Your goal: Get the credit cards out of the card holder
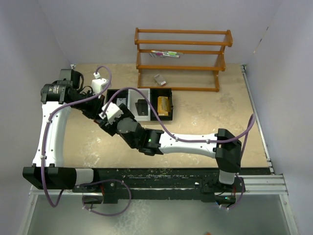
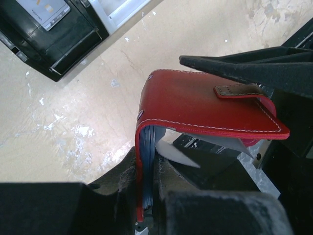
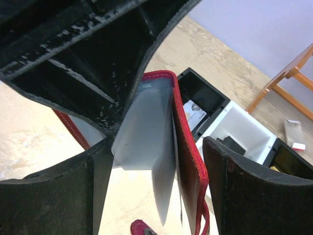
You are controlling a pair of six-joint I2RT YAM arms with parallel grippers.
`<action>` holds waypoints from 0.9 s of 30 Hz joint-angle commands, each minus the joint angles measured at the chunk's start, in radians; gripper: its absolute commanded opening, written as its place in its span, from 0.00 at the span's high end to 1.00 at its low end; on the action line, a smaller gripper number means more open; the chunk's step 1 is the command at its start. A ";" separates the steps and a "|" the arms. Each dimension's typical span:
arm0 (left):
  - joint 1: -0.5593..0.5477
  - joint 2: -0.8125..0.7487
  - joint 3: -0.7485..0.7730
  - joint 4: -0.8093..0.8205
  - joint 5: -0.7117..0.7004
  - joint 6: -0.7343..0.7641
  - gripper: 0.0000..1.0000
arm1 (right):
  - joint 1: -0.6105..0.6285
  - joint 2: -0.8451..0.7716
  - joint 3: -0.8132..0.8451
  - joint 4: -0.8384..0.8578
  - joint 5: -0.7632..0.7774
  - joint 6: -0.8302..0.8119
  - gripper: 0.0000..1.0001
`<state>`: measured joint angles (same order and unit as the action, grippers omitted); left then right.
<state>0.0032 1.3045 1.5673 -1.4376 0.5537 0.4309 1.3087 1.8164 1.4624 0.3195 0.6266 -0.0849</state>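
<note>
Left claw clenches the card holder; right claw gapes round its half-hidden grey card.

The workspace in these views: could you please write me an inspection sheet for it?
Surface: beige table, scuffed white in places.
Job's things: red card holder with a grey card showing at its open side; a second card lies in the tray.
Clutter: tray holding a black block and a gold block; wooden rack with pens.
Grippers: left gripper shut on one cover and the sleeves of the card holder; right gripper open, straddling its free edge.
Cables: purple cables along both arms.
Surroundings: pale walls on three sides.
</note>
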 commanded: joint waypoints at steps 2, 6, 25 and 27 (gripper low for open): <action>-0.008 -0.031 0.046 -0.018 0.057 0.017 1.00 | -0.008 -0.067 0.006 0.014 0.092 -0.049 0.27; -0.008 -0.033 0.045 -0.020 0.066 0.022 1.00 | -0.013 -0.123 -0.035 0.038 0.026 -0.057 0.32; -0.008 -0.045 0.059 -0.033 0.123 0.037 1.00 | -0.063 -0.158 -0.032 -0.074 -0.099 -0.001 0.26; -0.008 -0.045 0.060 -0.035 0.127 0.040 1.00 | -0.063 -0.159 -0.032 -0.076 -0.131 0.000 0.26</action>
<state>0.0032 1.2869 1.5818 -1.4681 0.6228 0.4454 1.2442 1.6569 1.4147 0.2398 0.5388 -0.0906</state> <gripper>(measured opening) 0.146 0.734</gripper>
